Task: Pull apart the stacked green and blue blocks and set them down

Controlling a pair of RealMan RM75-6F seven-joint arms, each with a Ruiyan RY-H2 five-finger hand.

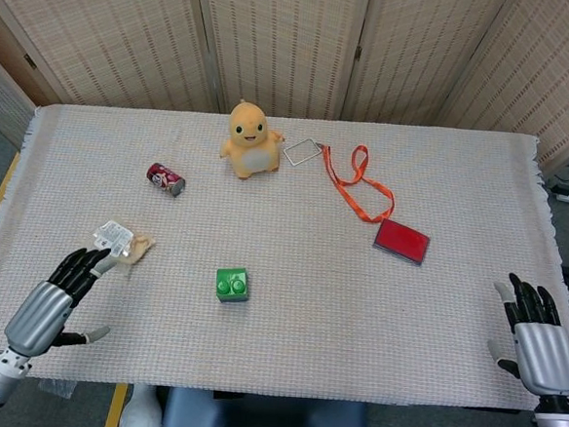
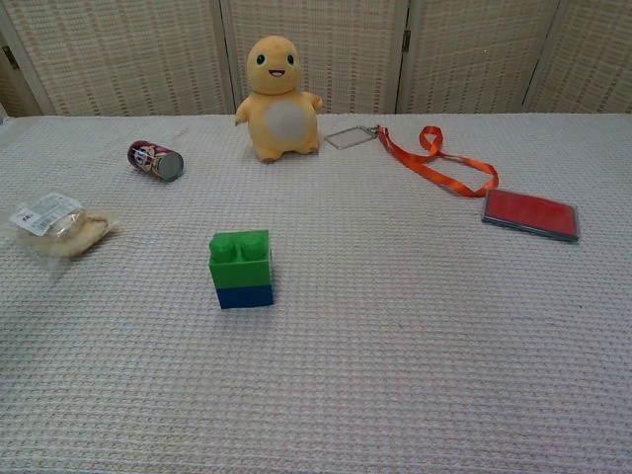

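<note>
The green block [image 2: 240,259] is seated on the blue block [image 2: 245,294], mid-worktop [image 1: 285,350], unheld. The left hand [image 1: 52,300] and right hand [image 1: 537,341] are spread, empty, the left moving in near the snack bag, the right idle at the far right.

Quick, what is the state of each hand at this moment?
Left hand: open, fingers spread, holding nothing.
Right hand: open, fingers spread, holding nothing.

green studded plastic block [image 2: 240,259]: stacked squarely on the blue one, studs up, upright
blue plastic block [image 2: 245,295]: underneath, resting on the cloth-covered bench, left of centre
</note>
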